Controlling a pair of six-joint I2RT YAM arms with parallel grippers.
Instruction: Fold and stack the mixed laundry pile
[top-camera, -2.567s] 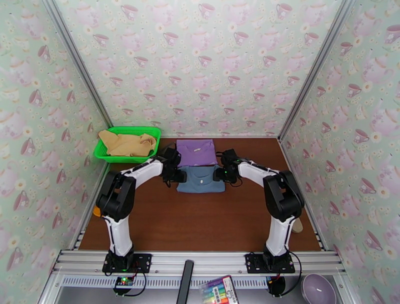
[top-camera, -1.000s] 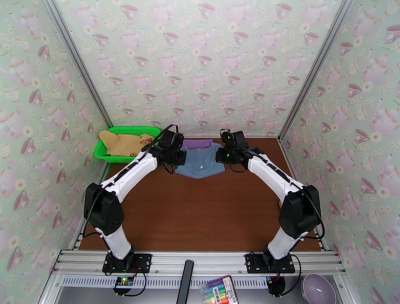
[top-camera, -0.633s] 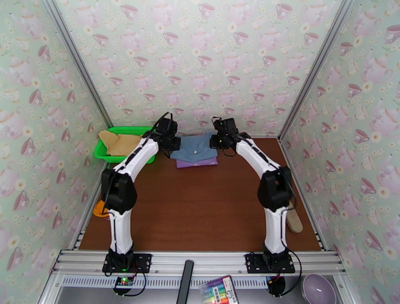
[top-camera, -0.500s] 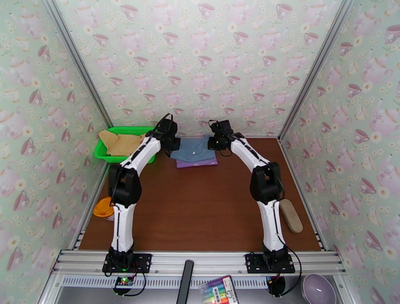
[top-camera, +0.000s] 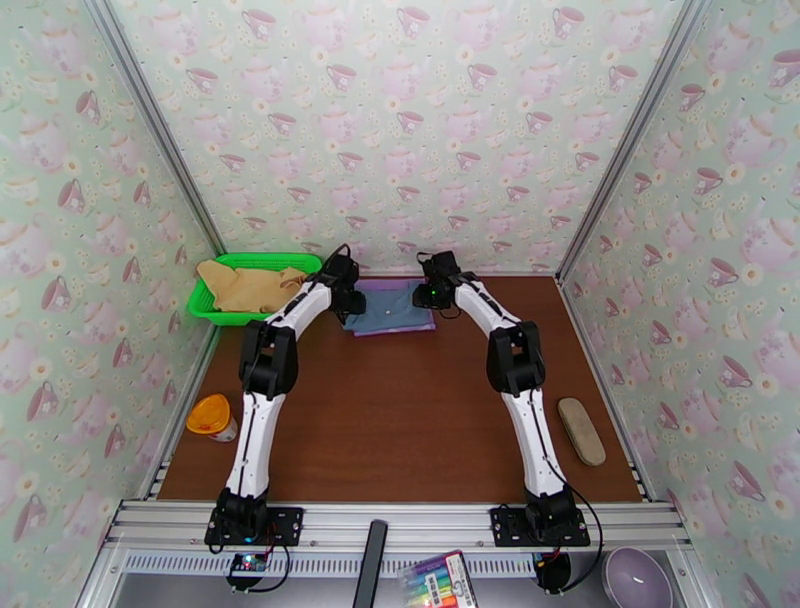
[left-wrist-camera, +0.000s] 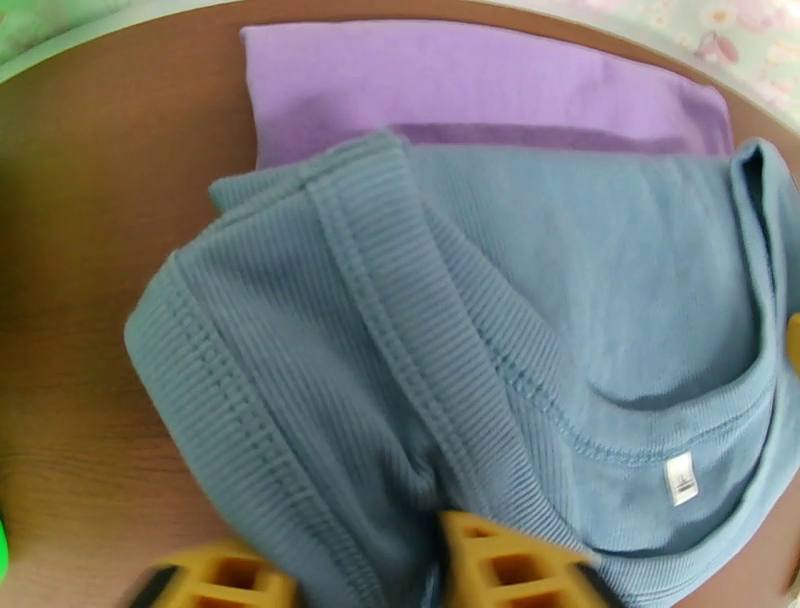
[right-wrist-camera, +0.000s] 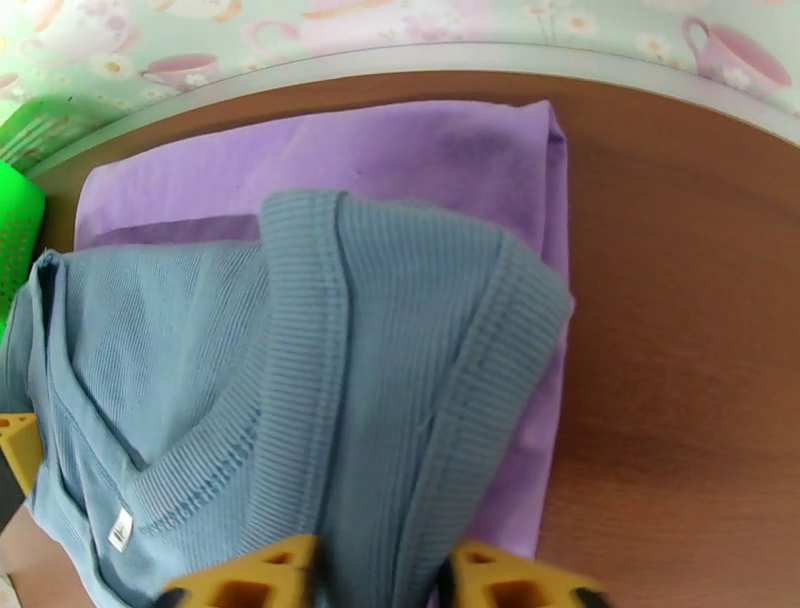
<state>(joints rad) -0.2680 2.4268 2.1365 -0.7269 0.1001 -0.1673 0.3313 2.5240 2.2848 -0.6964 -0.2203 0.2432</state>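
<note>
Top camera looks down from behind; both wrist cameras closely share the slate-blue shirt (left-wrist-camera: 600, 280).

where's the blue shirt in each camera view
Top external: slate-blue shirt far centre, right of the green basket.
Left wrist: shirt fills the middle and right.
Right wrist: shirt fills the centre and left.
Shared landmark: the purple T-shirt under it, showing beyond its far edge.

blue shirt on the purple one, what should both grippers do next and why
Probably lift the left gripper and right gripper straight up and back. The slate-blue shirt already lies folded on the purple T-shirt. Both grippers stand part open with its cloth bunched between their fingers, so a sideways pull could drag it off the stack.
</note>
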